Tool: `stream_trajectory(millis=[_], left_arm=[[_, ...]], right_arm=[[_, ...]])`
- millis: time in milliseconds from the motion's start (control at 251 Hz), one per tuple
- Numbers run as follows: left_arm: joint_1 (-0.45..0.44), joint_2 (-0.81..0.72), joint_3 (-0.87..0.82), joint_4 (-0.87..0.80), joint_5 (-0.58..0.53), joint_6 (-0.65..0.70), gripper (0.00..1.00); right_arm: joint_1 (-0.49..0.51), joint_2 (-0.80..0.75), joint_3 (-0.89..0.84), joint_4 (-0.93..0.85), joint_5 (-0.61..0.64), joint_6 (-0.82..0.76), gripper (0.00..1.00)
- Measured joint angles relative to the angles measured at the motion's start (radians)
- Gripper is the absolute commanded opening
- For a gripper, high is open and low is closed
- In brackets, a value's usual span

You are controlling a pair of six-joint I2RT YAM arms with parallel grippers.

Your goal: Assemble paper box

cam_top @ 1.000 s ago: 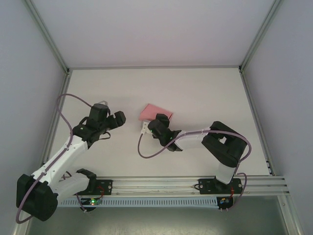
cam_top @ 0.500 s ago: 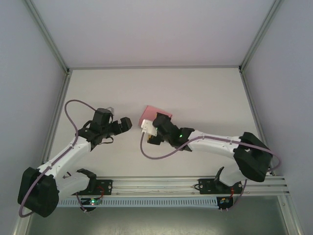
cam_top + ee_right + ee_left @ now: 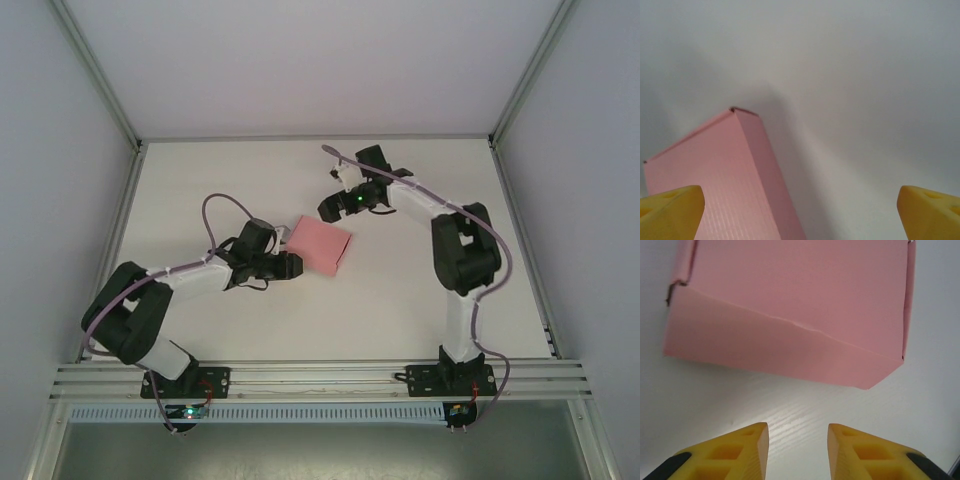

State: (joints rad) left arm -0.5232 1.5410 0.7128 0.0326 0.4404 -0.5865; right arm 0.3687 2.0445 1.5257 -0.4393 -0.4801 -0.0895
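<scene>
On the white table (image 3: 420, 280), seen from overhead, the left gripper (image 3: 293, 265) lies low with its tip just beside the near-left edge of the pink paper box (image 3: 320, 243). In its wrist camera, its two yellow fingers (image 3: 747, 450) stand a narrow gap apart with nothing between them. A strip of bare table separates them from the box, so they are not touching it.

The box lies directly ahead of this gripper, broadside on. Its long axis runs across the fingers' line of reach, and one long side wall faces them. At the near-left corner a small flap edge looks slightly untucked.

The right gripper (image 3: 330, 207) hovers past the far side of the box, pointing back toward it. Its wrist camera shows its fingers (image 3: 670, 210) spread wide at the frame's lower corners, holding nothing. One corner of the box rises in the lower left, ahead and to the left of the open jaws.

The box sits near the middle of the table between the two grippers, turned at a slight angle, already folded into a shallow closed shape. The left gripper appears a little nearer. Any push or pinch from it would meet the long side wall squarely, while the right gripper would meet a corner first.
</scene>
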Motion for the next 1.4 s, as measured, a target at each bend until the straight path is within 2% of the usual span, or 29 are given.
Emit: stream_trajectory(millis=[176, 267, 307, 419, 706, 786, 878, 1018, 1058, 1209, 1401], left_arm=[[-0.014, 0.107, 0.056, 0.034, 0.034, 0.011, 0.37], [-0.021, 0.143, 0.078, 0.047, 0.046, 0.012, 0.36], [-0.024, 0.156, 0.089, 0.048, 0.045, 0.014, 0.36], [-0.026, 0.188, 0.13, 0.047, 0.042, 0.021, 0.36], [-0.026, 0.28, 0.193, 0.063, 0.047, 0.026, 0.34], [-0.027, 0.28, 0.19, 0.073, 0.046, 0.025, 0.33], [-0.028, 0.28, 0.171, 0.113, 0.047, 0.015, 0.26], [-0.032, 0.294, 0.143, 0.214, 0.063, -0.019, 0.0], [-0.034, 0.302, 0.127, 0.263, 0.056, -0.034, 0.0], [-0.034, 0.328, 0.046, 0.489, 0.026, -0.074, 0.0], [-0.046, 0.34, 0.02, 0.583, -0.039, -0.076, 0.0]], right_arm=[[0.002, 0.116, 0.093, -0.13, -0.04, -0.029, 0.91], [0.002, 0.129, 0.095, -0.163, -0.058, -0.038, 0.85], [0.002, 0.129, 0.095, -0.171, -0.066, -0.042, 0.78], [0.002, 0.129, 0.095, -0.182, -0.094, -0.053, 0.69], [0.0, 0.126, 0.037, -0.151, -0.181, -0.049, 0.62], [0.0, 0.109, 0.002, -0.111, -0.192, -0.041, 0.58], [0.0, 0.097, -0.03, -0.072, -0.201, -0.034, 0.47], [-0.004, 0.092, -0.051, -0.024, -0.213, -0.025, 0.35], [-0.005, 0.092, -0.056, -0.009, -0.212, -0.018, 0.33], [-0.006, 0.066, -0.108, 0.064, -0.188, 0.014, 0.33], [-0.006, 0.028, -0.188, 0.184, -0.16, 0.082, 0.33]])
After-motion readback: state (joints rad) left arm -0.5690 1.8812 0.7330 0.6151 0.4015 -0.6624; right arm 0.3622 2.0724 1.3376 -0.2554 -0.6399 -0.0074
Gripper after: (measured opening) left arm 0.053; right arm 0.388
